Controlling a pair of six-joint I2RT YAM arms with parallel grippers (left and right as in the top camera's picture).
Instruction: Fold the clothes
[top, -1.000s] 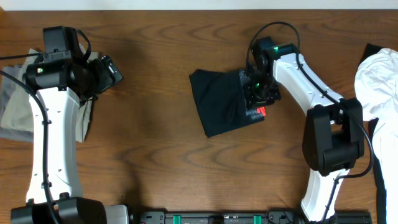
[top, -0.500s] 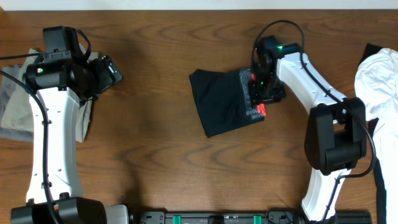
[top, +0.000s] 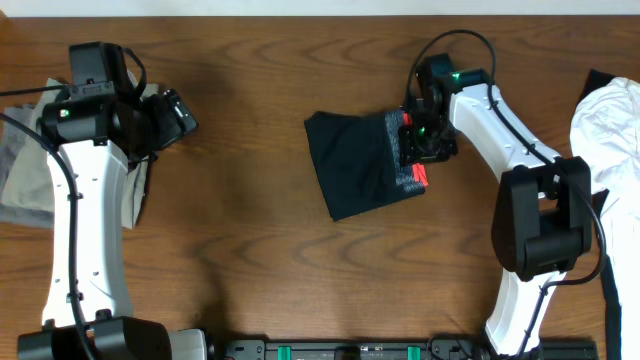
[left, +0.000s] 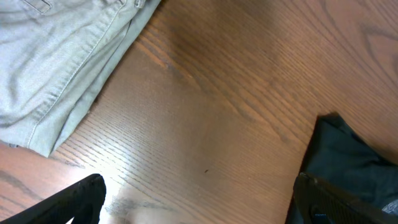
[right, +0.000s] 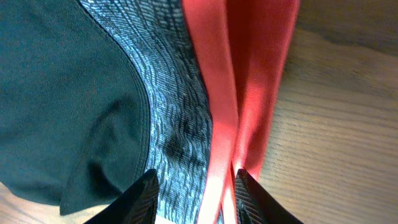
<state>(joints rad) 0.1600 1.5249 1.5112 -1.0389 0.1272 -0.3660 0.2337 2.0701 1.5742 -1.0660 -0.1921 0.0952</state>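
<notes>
1. The black pants (top: 355, 165) lie folded near the middle of the table (top: 250, 250). Their grey waistband (right: 171, 106) and its red-orange edge (right: 249, 74) are on the side of the right arm.
2. The right gripper (right: 193, 186) is over this waistband. Its fingers stand a little apart, and I cannot tell if they pinch the fabric.
3. The left gripper (left: 196, 193) is spread wide and holds nothing. It is above bare wood near the khaki trousers (left: 56, 56).

A dark brown wooden table (top: 250, 230) is seen, with garments laid on it in 3 places, well apart. Black pants (top: 355, 165), folded into a compact bundle, are placed right of the middle, with the grey waistband (right: 180, 106) and its red-orange edge (right: 249, 74) turned to the right. Tan khaki trousers (top: 20, 180) are spread at the left edge. A crumpled white garment (top: 610, 125) is heaped at the right edge.
</notes>
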